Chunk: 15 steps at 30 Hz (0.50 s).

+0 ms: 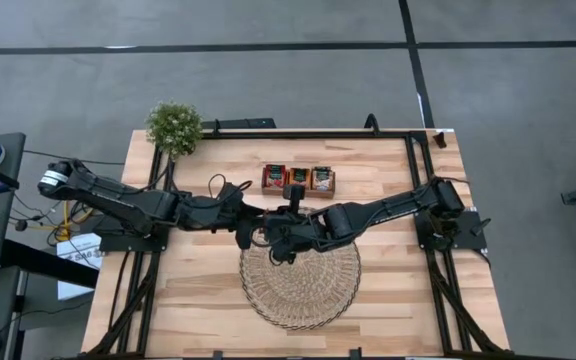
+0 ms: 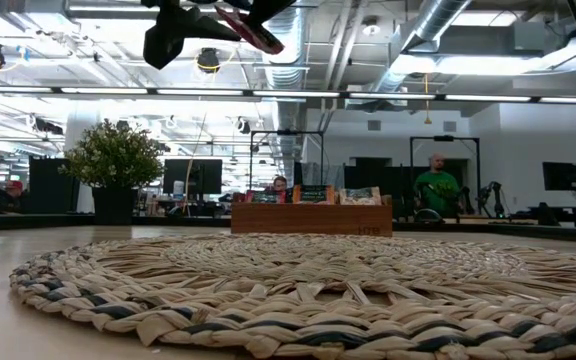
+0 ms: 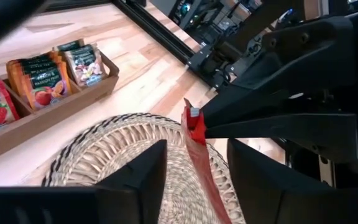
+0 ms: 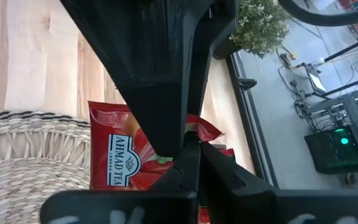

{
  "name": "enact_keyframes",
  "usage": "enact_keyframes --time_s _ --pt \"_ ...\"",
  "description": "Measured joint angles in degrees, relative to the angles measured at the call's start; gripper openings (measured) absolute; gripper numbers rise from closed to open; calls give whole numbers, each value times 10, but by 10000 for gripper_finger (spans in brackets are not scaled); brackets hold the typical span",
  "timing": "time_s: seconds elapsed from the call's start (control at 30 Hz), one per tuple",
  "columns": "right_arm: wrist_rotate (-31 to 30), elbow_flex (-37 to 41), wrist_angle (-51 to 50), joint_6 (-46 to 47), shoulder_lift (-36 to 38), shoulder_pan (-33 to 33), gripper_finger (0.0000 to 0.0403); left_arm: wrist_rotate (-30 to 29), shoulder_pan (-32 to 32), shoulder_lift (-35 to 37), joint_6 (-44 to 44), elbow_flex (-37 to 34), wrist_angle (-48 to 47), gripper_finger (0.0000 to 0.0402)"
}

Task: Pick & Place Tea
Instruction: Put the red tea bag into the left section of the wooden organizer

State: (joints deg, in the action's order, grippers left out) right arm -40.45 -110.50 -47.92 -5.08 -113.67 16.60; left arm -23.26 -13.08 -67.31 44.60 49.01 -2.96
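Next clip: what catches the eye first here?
Both arms meet above the round woven mat at mid-table, and the right gripper pinches a red tea sachet by its top edge, between the left gripper's parted fingers. Behind, the wooden tray holds more sachets upright.

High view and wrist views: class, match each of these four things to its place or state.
Things:
1. potted plant
2. wooden tray
3. woven mat
4. red sachet

Places or states:
A. holds three rows of tea sachets
B. pinched in the right arm's jaws, above the table
C. stands at a table corner on the left arm's side
D. lies flat on the table beneath both arms

Pairs: 1-C, 2-A, 3-D, 4-B
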Motion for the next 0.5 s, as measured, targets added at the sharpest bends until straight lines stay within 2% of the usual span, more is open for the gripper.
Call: enact_keyframes --time_s 0.1,0.3,0.5 --pt "0 0 0 0 0 0 0 0 0 0 -1 0 0 125" --pt "0 0 1 0 0 0 0 0 0 0 -22 0 -4 14" --pt "2 0 2 0 0 0 0 1 0 -2 -38 0 -10 1"
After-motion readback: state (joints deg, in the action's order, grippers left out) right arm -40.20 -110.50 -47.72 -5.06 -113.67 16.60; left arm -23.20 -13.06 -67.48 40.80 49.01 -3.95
